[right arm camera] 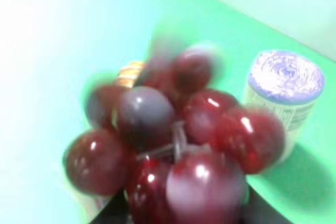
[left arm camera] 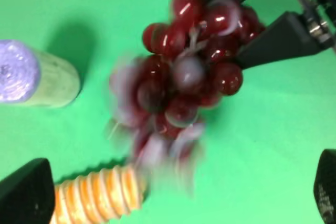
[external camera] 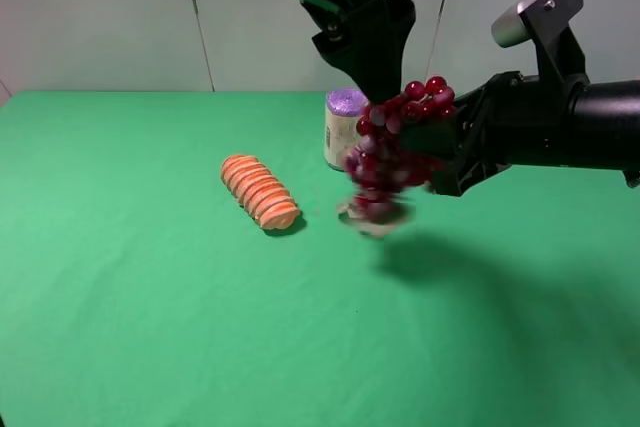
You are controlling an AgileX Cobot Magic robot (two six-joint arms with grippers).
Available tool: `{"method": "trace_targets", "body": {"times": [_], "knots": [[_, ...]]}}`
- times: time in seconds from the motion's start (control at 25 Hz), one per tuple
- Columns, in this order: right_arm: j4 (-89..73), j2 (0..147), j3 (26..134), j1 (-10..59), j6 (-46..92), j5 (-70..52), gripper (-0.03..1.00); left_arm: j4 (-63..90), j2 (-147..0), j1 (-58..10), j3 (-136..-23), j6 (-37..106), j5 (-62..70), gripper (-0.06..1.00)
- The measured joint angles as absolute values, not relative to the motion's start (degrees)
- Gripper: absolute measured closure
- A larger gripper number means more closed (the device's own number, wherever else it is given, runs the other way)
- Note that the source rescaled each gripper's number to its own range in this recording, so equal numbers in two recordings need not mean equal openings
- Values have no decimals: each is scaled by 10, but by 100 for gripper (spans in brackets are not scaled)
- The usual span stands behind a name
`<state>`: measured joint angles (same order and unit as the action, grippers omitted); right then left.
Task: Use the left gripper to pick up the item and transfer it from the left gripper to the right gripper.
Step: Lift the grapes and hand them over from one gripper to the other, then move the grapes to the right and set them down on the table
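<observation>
Clearly illegible can label (right arm camera: pixel 296 111), grapes (external camera: pixel 385 162) in right gripper (external camera: pixel 437 137)

bench (external camera: pixel 120 297): carries the ribbed roll and the can; everything else hangs above it.
ribbed roll (external camera: pixel 260 191): lies on its side on the bench, left of centre, set slantwise.
can (external camera: pixel 345 129): stands upright on the bench, behind and to the right of the ribbed roll, apart from it.
grape bunch (external camera: pixel 392 147): in the air above the bench, just right of the can in the high view; upper part between the right claw's fingers, the rest dangling below.
right claw (external camera: pixel 425 142): reaches in from the right, fingers clamped on either side of the bunch's upper part.
left claw (external camera: pixel 378 92): comes down from above, directly over the grape bunch, fingers spread wide and clear of it.
</observation>
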<state>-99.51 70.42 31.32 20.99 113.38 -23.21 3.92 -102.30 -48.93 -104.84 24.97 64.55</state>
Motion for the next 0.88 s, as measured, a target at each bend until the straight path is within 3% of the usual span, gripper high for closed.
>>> {"method": "trace_targets", "body": {"times": [0.88], "knots": [[-995,704,313,210,1134,-231,89,-18,-993,-424,-1048,146,670,-5]]}}
